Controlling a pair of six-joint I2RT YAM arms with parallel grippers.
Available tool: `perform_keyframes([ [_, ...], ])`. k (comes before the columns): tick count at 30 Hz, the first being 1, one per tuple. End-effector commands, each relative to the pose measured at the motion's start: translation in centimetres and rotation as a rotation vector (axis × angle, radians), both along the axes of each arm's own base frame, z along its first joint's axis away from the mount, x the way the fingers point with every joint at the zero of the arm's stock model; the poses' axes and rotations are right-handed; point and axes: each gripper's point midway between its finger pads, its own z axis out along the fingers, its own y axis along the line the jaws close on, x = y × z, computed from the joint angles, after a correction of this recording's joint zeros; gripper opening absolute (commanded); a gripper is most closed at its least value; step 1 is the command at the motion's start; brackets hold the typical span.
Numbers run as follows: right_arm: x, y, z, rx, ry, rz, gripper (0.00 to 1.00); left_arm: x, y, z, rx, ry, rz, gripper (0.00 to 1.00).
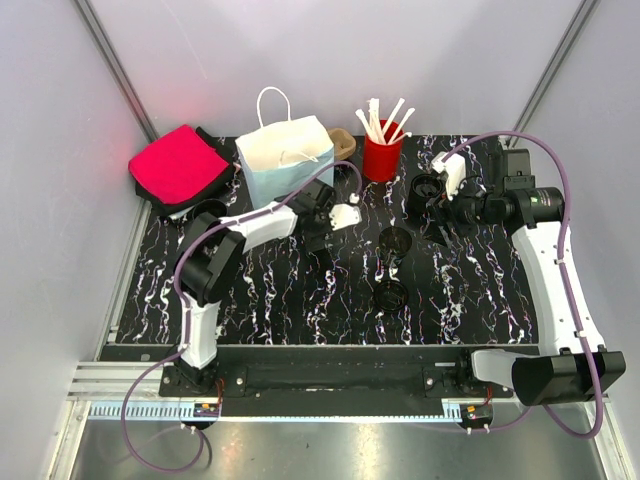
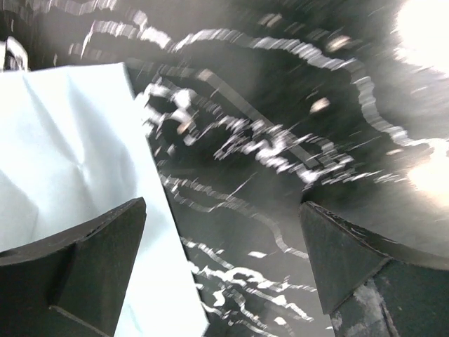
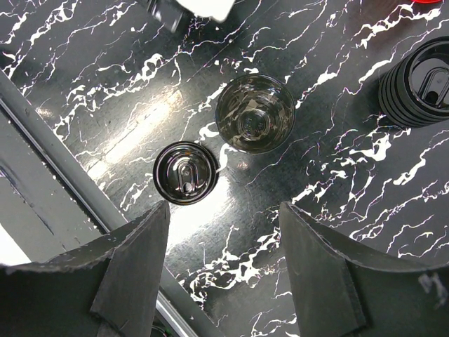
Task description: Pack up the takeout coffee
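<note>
This is a robotics lab test cell. Plain pale walls [image 1: 400, 60] box in a black marbled bench [image 1: 480, 300]. The left arm [image 1: 203, 325] and right arm [image 1: 552, 272] are bolted to a black base bar [image 1: 330, 378] at six o'clock.

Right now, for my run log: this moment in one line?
left gripper: open, beside paper bag | right gripper: open, empty | takeout coffee: on table, unpacked

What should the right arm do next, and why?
Probably shift the right gripper until it is centred over the loose black lid, then lower around it. Its jaws are open and empty. The lid lies flat on the table, off-centre from the gap between the fingers and close beside a lidless cup, so centring first should avoid bumping that one.
</note>
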Motion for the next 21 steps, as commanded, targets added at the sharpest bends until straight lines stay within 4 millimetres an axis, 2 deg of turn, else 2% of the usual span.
perform_keyframes([
  [1, 0.0, 0.7, 1.3, 0.042, -0.046, 0.019, 0.69, 1.7, 3.5, -0.6, 0.073, 0.011, 0.104, 0.99],
  [8, -0.3, 0.7, 1.5, 0.042, -0.055, 0.014, 0.69, 3.3, 6.2, -0.6, 0.103, 0.013, 0.161, 0.99],
  [11, -0.5, 0.5, 1.6, 0.038, -0.060, 0.009, 0.69, 3.0, 6.5, -0.1, 0.089, 0.021, 0.162, 0.99],
  [12, -0.5, 0.5, 1.7, 0.037, -0.065, 0.010, 0.69, 2.9, 6.4, 1.1, 0.067, 0.006, 0.154, 0.99],
  [14, -0.6, 0.5, 1.9, 0.036, -0.073, 0.005, 0.69, 1.4, 5.6, 1.5, 0.017, 0.038, 0.112, 0.99],
  [15, -0.6, 0.4, 2.0, 0.032, -0.078, 0.000, 0.69, 0.4, 5.3, 2.7, -0.011, 0.033, 0.089, 0.99],
  [17, -0.6, 0.2, 2.2, 0.027, -0.081, -0.014, 0.70, -1.2, 4.2, 3.8, -0.060, 0.038, 0.031, 0.99],
  [20, -0.1, -0.4, 2.0, 0.010, -0.077, -0.073, 0.70, -4.9, 2.6, 5.5, -0.106, 0.038, -0.101, 0.99],
  [21, 0.1, -0.8, 1.8, -0.004, -0.076, -0.096, 0.70, -6.8, 1.9, 6.2, -0.122, 0.030, -0.155, 0.99],
])
